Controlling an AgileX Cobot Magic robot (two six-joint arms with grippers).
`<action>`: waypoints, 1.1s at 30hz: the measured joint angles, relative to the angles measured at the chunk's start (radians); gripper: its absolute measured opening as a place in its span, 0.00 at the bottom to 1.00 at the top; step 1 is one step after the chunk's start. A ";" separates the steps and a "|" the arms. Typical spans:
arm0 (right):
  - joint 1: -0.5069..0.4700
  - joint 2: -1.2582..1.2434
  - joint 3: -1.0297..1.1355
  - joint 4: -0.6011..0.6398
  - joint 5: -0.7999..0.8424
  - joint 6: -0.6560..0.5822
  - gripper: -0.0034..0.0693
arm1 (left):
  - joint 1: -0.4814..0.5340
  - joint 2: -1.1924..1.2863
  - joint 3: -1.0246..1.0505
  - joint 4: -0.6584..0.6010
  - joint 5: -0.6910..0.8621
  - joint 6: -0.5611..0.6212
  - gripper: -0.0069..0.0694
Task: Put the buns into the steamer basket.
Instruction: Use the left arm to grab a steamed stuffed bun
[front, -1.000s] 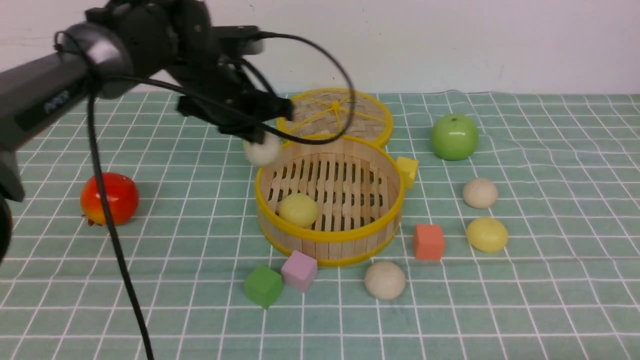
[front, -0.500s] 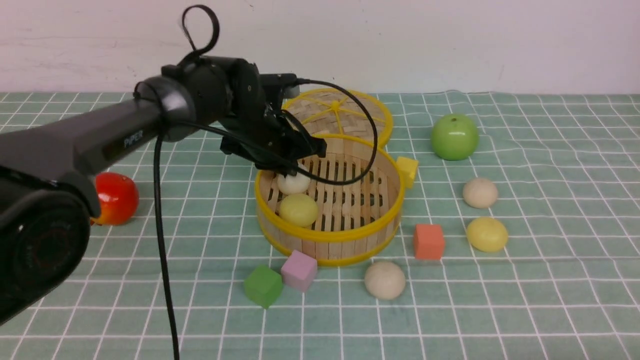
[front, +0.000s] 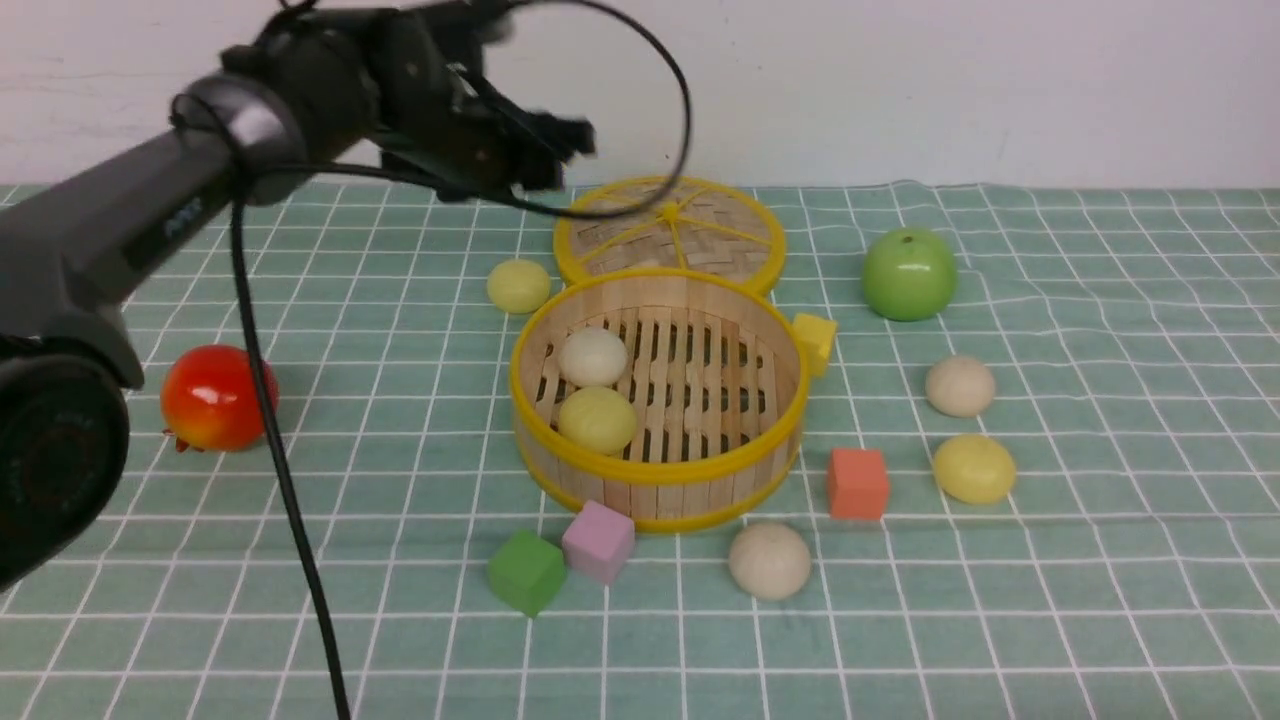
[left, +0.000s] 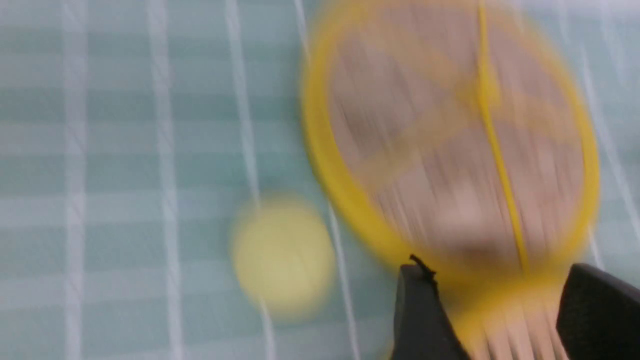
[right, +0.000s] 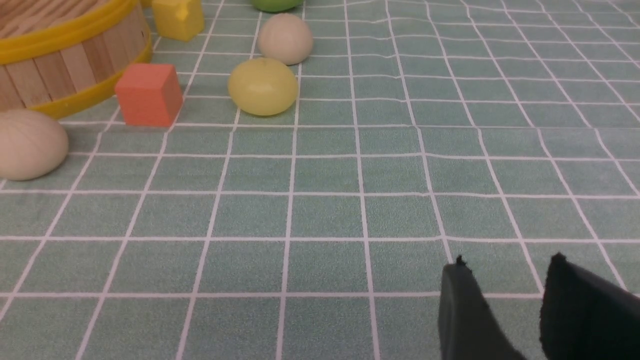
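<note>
The steamer basket (front: 655, 470) stands mid-cloth with a beige-white bun (front: 592, 356) and a pale yellow bun (front: 597, 419) inside. Outside it lie a yellow bun (front: 518, 285) at its far left, a beige bun (front: 960, 385) and a yellow bun (front: 973, 468) to the right, and a beige bun (front: 769, 560) in front. My left gripper (front: 565, 150) hangs high behind the basket's far-left side, open and empty; its blurred wrist view shows the yellow bun (left: 283, 255). Low over bare cloth, my right gripper (right: 507, 262) is open and empty, out of the front view.
The flat woven lid (front: 670, 225) lies behind the basket. A red apple (front: 218, 398) sits far left, a green apple (front: 908, 272) back right. Cubes lie around the basket: yellow (front: 815, 340), orange (front: 857, 483), pink (front: 598, 541), green (front: 526, 572).
My left gripper lowered the beige-white bun into the basket, opened and let it go, then rose up and back. The bun now rests behind the yellow one.
</note>
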 joint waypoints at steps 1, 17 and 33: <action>0.000 0.000 0.000 0.000 0.000 0.000 0.38 | 0.007 0.012 -0.004 0.003 -0.029 0.000 0.55; 0.000 0.000 0.000 0.000 0.000 0.000 0.38 | 0.018 0.174 -0.007 0.064 -0.194 0.009 0.43; 0.000 0.000 0.000 0.000 0.000 0.000 0.38 | 0.018 0.240 -0.019 0.111 -0.264 0.009 0.43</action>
